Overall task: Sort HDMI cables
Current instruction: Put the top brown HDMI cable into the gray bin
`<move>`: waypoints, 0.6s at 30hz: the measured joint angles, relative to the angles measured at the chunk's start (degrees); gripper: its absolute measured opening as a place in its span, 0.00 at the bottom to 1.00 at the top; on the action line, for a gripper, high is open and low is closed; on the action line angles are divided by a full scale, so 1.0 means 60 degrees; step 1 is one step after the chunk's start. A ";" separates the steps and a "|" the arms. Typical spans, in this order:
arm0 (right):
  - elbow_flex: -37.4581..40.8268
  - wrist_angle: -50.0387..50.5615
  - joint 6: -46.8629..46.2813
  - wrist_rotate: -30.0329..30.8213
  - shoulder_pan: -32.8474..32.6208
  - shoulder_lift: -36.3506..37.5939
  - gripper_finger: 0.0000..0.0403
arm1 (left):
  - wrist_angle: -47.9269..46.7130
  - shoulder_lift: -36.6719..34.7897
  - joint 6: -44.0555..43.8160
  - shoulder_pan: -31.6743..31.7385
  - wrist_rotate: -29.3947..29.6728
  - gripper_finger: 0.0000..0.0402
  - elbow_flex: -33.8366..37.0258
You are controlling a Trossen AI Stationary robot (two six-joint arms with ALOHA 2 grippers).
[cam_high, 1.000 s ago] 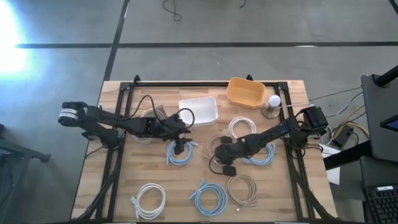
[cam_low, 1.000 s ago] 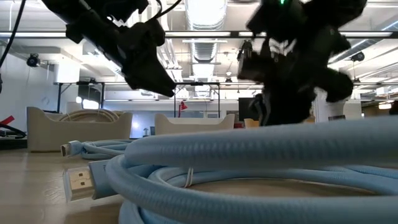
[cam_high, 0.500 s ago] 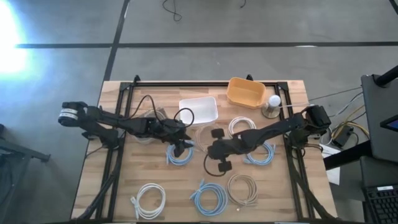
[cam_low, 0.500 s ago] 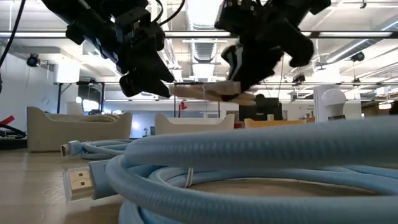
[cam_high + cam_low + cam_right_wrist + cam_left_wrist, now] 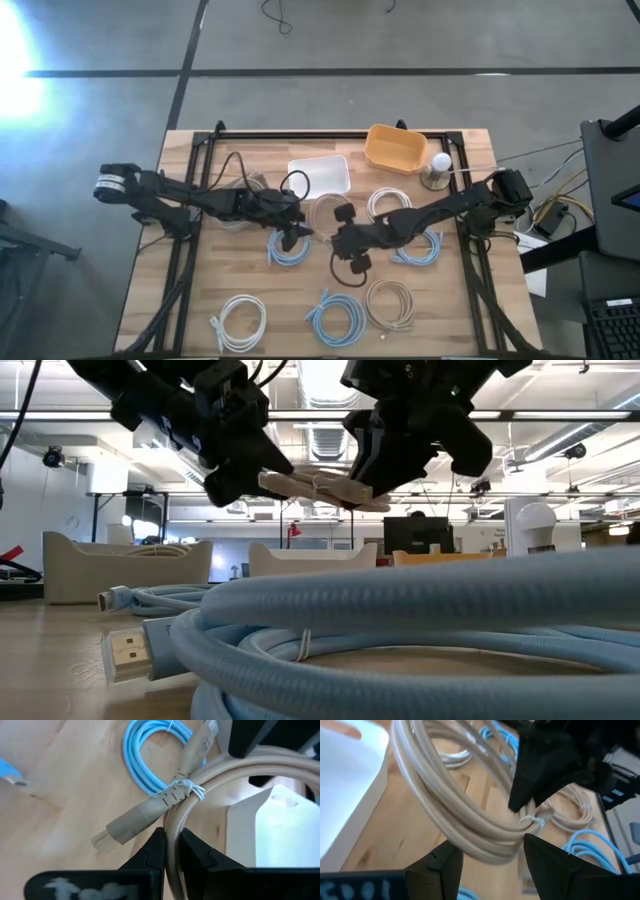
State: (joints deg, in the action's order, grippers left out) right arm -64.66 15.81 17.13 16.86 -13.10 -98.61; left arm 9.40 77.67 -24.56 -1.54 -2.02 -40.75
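Above the middle of the wooden table (image 5: 160, 290), just in front of the white bin (image 5: 318, 175), a beige cable coil (image 5: 322, 212) hangs in the air between the 2 grippers. The right gripper (image 5: 340, 238) is clenched on the coil's rim: in the right wrist view its 2 dark fingers (image 5: 150, 855) pinch the tan strands just below the white tie and the plug end. The left gripper (image 5: 297, 228) has its fingers spread, 1 on each side of the coil's opposite edge; the left wrist view shows the strands passing between them with a gap on either side, so it is released rather than gripping. In the low view the coil (image 5: 320, 487) sits level, well clear of the tabletop, bridging the 2 dark claws.

Most of the other HDMI cables lie flat on the table. A light blue coil (image 5: 292, 247) rests directly under the left gripper, another blue coil (image 5: 418, 246) lies under the right arm, and a third blue coil (image 5: 336, 317) sits near the front edge. A white coil (image 5: 241, 318) is at the front left, a white coil (image 5: 388, 205) lies near the right arm, and a tan coil (image 5: 390, 304) sits beside the front blue one. An orange bin (image 5: 396, 147) stands at the back right, just beside the white bin.
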 joint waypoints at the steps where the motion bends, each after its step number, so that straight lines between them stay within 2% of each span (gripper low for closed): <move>1: 0.0016 -0.0089 0.0143 0.0007 0.0019 0.0000 0.08 | 0.0105 0.0000 0.0105 -0.0004 -0.0005 0.50 0.0000; 13: 0.0054 -0.0949 0.1715 0.0259 0.0073 0.0004 0.08 | 0.1203 0.0000 0.0560 -0.0018 -0.0249 0.49 0.0000; 18: 0.0082 -0.1175 0.1874 0.0255 0.0105 0.0004 0.09 | 0.1173 -0.0004 0.0623 -0.0022 -0.0255 0.40 0.0000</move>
State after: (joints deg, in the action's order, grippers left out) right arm -64.17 8.76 28.38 18.39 -12.47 -98.59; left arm 16.44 77.65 -20.82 -1.67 -3.55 -40.75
